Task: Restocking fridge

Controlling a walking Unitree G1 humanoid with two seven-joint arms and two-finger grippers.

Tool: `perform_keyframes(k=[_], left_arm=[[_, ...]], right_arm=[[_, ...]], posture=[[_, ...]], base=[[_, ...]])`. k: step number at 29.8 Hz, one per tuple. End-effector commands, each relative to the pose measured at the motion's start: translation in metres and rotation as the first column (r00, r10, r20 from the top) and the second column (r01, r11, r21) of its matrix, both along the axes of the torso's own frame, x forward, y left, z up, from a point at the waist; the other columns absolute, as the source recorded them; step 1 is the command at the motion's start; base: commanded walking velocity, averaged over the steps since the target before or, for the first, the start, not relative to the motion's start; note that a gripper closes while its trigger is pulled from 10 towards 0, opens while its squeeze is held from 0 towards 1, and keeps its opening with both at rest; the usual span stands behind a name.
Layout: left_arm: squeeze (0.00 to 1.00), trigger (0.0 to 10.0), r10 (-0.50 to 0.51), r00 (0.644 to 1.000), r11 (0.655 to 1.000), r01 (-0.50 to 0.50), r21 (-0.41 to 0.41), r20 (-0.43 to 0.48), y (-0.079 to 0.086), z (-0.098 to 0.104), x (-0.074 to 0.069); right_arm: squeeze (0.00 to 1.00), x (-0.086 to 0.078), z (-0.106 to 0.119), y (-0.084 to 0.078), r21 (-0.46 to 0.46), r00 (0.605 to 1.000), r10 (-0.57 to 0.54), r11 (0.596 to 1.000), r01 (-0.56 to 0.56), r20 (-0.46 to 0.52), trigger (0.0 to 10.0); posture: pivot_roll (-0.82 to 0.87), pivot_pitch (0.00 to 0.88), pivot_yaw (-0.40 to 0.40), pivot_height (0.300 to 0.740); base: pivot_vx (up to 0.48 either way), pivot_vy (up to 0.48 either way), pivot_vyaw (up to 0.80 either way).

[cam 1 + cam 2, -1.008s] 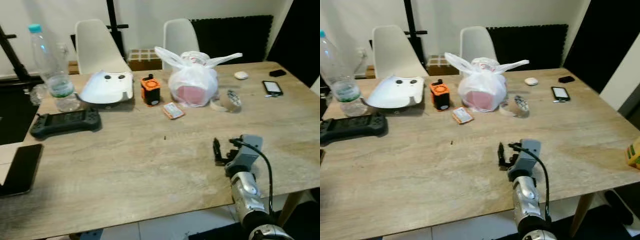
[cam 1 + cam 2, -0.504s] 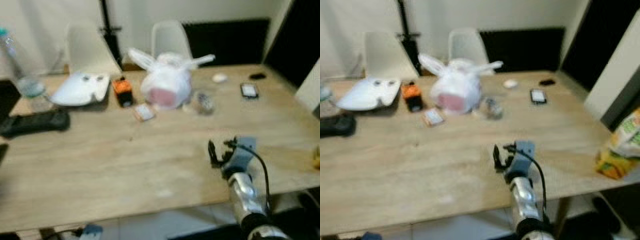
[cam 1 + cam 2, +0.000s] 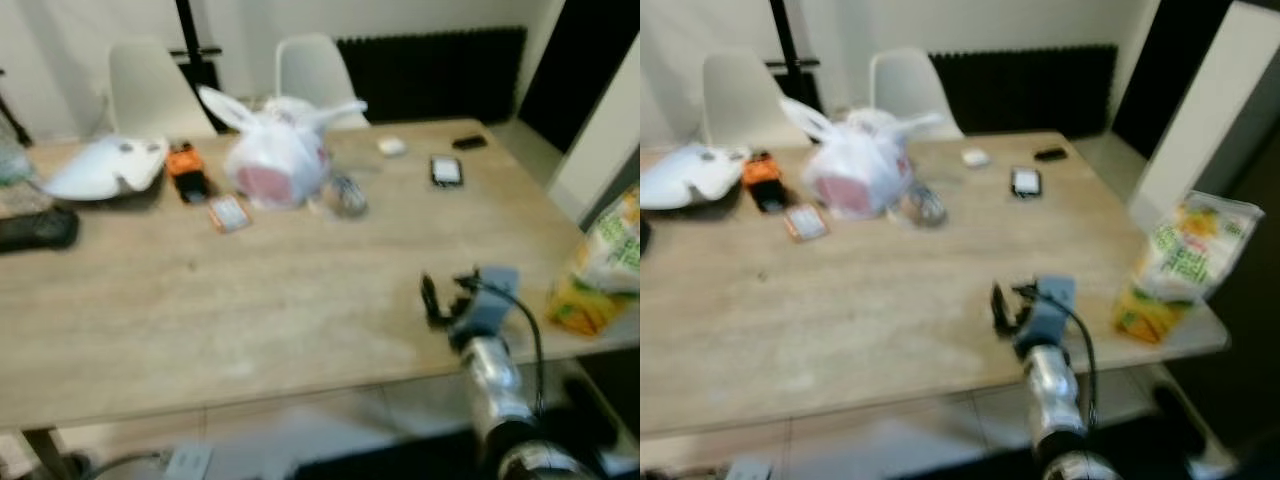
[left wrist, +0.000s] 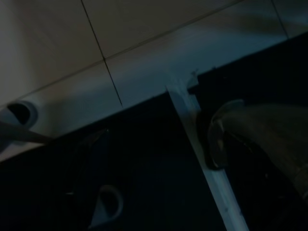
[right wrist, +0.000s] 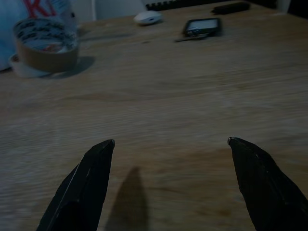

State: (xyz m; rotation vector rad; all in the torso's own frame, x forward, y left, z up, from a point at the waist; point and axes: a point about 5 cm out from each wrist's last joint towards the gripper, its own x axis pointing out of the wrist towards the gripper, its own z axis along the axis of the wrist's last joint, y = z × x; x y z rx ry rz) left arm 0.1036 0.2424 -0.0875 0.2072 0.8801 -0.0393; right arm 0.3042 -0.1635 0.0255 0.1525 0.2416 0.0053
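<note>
Right pincer (image 5: pixel 171 144) agape, juice carton (image 3: pixel 1177 268) rightward.

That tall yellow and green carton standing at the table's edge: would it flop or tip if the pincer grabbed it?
The bag looks like crinkly film, so it would probably dent and feel slippery. It stands tall near the table corner, so a push might tip it over the edge. The right pincer is open, apart from it.

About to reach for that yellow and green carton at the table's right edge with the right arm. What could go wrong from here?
1. The yellow and green carton stands right at the table corner; a nudge from the open right gripper could tip it off the edge.
2. The head views are blurred, so the carton's position is likely hard to judge until the view steadies.
3. The carton looks firm and smooth-sided, so two thin fingers may slip on it.
</note>
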Motion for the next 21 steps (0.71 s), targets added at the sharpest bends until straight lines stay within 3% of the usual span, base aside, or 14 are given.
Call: perform_keyframes(k=[1,14,15,16,18,21], left_arm=[[0.00,10.0,0.009,1.000,1.000,-0.009,-0.001,-0.018,0.000,-0.002,-0.006],[0.00,10.0,0.012,1.000,1.000,-0.012,-0.004,-0.021,0.000,-0.002,-0.006],[0.00,10.0,0.012,1.000,1.000,-0.013,-0.004,-0.023,0.000,-0.002,-0.006],[0.00,10.0,0.012,1.000,1.000,-0.013,-0.004,-0.023,0.000,-0.002,-0.006],[0.00,10.0,0.012,1.000,1.000,-0.012,-0.004,-0.024,0.000,-0.002,-0.006],[0.00,10.0,0.010,1.000,1.000,-0.010,-0.002,-0.025,0.000,-0.002,-0.007]], right_arm=[[0.00,-0.015,-0.020,-0.003,0.008,0.994,-0.018,1.000,0.019,-0.106,10.0],[0.00,-0.012,-0.016,0.000,0.000,0.997,-0.001,1.000,0.001,-0.080,10.0],[0.00,-0.007,-0.005,0.004,-0.065,0.999,0.045,0.997,-0.045,-0.013,10.0],[0.00,-0.007,-0.005,0.004,-0.065,0.999,0.045,0.997,-0.045,-0.013,10.0],[0.00,0.000,0.012,0.010,-0.121,0.990,0.110,0.988,-0.099,0.088,10.0],[0.00,0.014,0.050,0.019,-0.169,0.947,0.182,0.976,-0.141,0.264,10.0]], posture=[[0.04,0.000,-0.005,0.740],[0.04,0.000,-0.005,0.740],[0.04,0.000,-0.005,0.740],[0.04,0.000,-0.005,0.740],[0.03,0.000,-0.004,0.740],[0.03,0.000,-0.005,0.740]], base=[[0.000,0.000,0.00],[0.000,0.000,0.00],[0.000,0.000,0.00],[0.000,0.000,0.00],[0.000,0.000,0.00],[0.000,0.000,0.00]])
